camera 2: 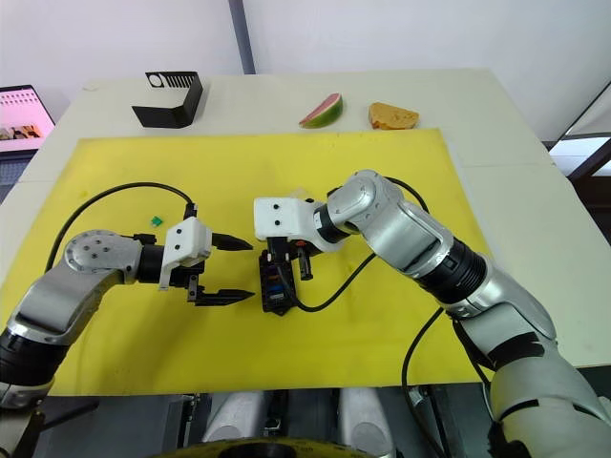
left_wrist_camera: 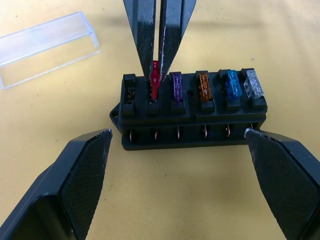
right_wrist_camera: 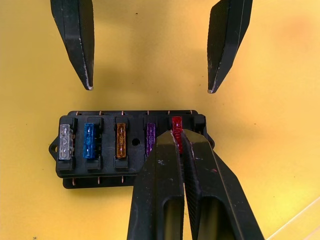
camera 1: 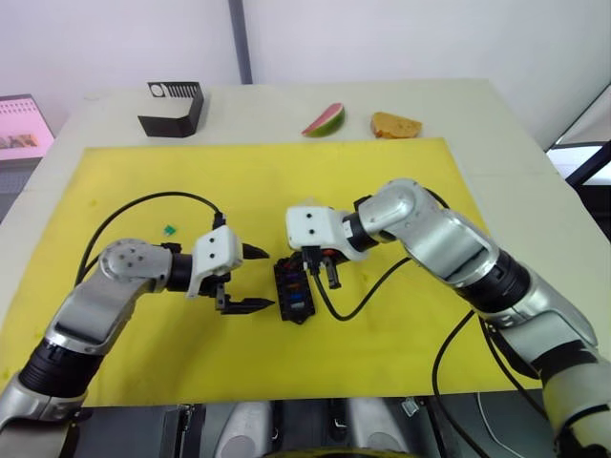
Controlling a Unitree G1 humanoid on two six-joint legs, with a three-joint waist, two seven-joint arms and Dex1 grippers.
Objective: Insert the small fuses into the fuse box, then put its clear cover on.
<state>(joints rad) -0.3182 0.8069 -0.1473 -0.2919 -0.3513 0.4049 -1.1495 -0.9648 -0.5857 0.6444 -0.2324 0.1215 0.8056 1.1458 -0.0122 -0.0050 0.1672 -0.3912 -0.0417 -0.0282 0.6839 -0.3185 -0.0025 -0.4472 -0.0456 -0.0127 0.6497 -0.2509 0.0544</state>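
Fuse box (left_wrist_camera: pixel 192 107) on yellow mat (camera 1: pixel 382 191), mid-bench. Right gripper (left_wrist_camera: pixel 159 65) above box, jaws pinched on red fuse (left_wrist_camera: pixel 155 80) in slot. Purple, orange, blue, clear fuses seated beside it. Left gripper (camera 1: pixel 250 279) just beside box, jaws wide. Clear cover (left_wrist_camera: pixel 45 47) on mat near box. Green fuse (camera 1: pixel 169 230) well apart from box.
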